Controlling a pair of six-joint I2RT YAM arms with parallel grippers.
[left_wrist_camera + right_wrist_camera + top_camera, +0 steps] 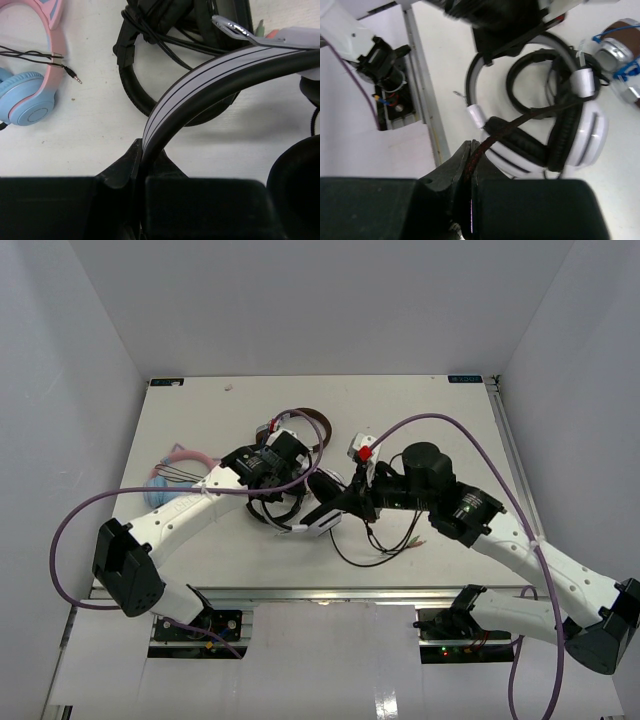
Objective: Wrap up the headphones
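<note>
The white headphones with black ear pads are held up over the table's middle between both arms. My left gripper is shut on their white headband; in the top view the left gripper is over the heap of headphones. My right gripper is shut on the thin black braided cable, which runs up across an ear cup. In the top view the right gripper is right beside the white cups. The loose rest of the cable loops on the table to the right.
All-black headphones lie just beyond the headband. Brown-banded silver headphones lie behind them and also show in the right wrist view. Pink and blue headphones lie at the left. The table's near metal rail is close.
</note>
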